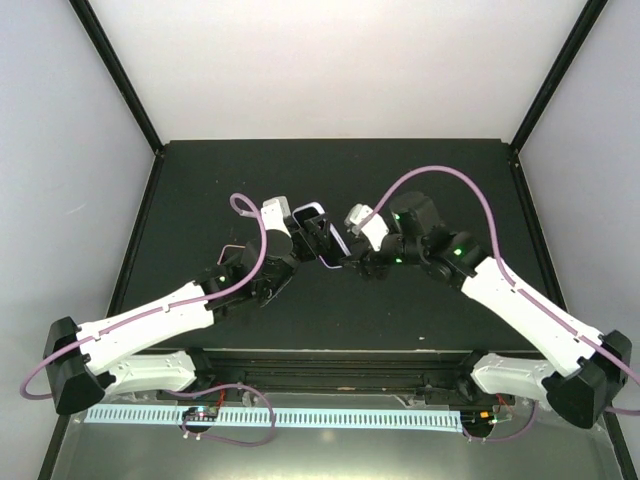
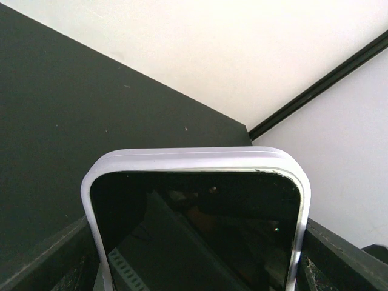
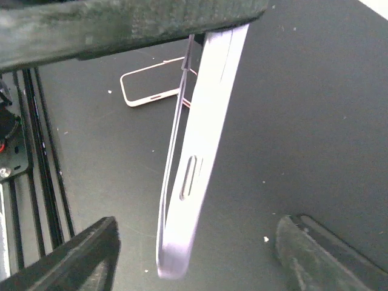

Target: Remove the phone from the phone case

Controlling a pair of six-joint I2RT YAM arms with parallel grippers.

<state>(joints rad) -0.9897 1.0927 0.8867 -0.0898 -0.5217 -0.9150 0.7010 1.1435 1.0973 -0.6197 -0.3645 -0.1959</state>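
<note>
The phone [image 2: 194, 230], black screen, sits in a lavender case [image 2: 194, 159]. My left gripper [image 2: 197, 248] is shut on the cased phone and holds it upright above the black table; its dark fingers [image 2: 339, 260] press the case's two long sides. From above, the cased phone [image 1: 310, 213] is at mid-table in the left gripper [image 1: 297, 232]. My right gripper [image 1: 332, 250] is open just right of it. In the right wrist view the case's edge [image 3: 194, 163], with a button slot, hangs between the spread fingers [image 3: 73, 260] of the right gripper [image 3: 197, 245], touching neither.
A second, empty pinkish case [image 3: 151, 91] lies flat on the table behind the held phone; from above it shows left of the left gripper [image 1: 232, 250]. White walls with black frame posts [image 1: 120, 80] enclose the table.
</note>
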